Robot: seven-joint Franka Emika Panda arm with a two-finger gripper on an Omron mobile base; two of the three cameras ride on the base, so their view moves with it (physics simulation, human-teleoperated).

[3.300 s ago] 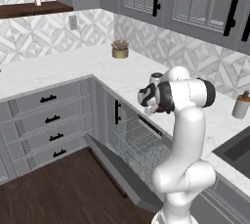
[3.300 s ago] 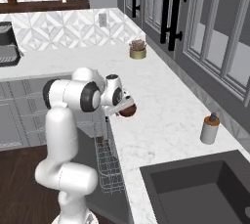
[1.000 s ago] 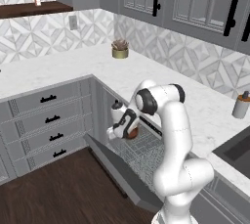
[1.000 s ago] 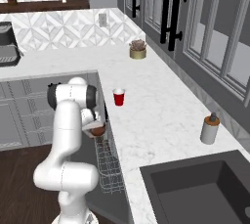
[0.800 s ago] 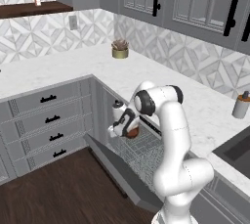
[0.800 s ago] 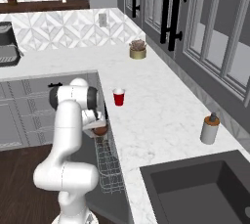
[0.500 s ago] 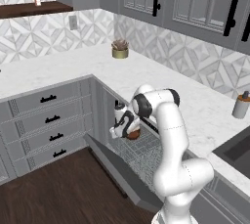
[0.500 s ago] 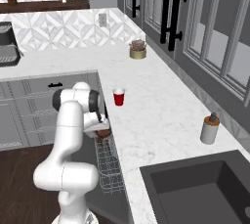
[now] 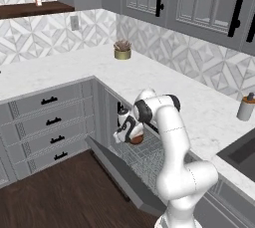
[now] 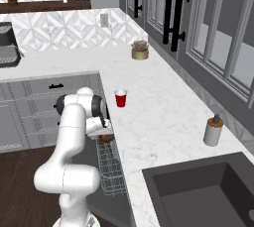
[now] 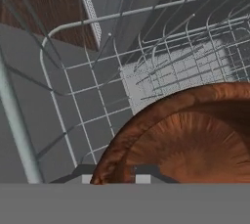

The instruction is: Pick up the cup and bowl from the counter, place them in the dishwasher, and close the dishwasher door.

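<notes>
Left base view: arm reaches down into the open dishwasher [image 9: 144, 155], end effector [image 9: 130, 135] low over the wire rack [image 9: 149, 157] with the bowl [image 9: 135, 138] at its tips; dishwasher door [image 9: 124, 174] is dropped open toward the floor. Potted plant [image 9: 122, 50] sits on the table [image 9: 164, 85] near the back wall, soap dispenser [image 9: 245, 107] far right. Right base view: cup [image 10: 120, 98] stands upright on the table [image 10: 158, 122], well apart from the arm; bowl [image 10: 105, 138] sits just under the table edge, above the rack [image 10: 111, 169]. Hand view: bowl [image 11: 190, 140] is close up with its reddish inside facing the camera, rim down at the fingertips and rack wires [image 11: 97, 71] behind it. End effector looks pinched on the bowl rim, but finger contact is hidden, so I can't tell for sure.
</notes>
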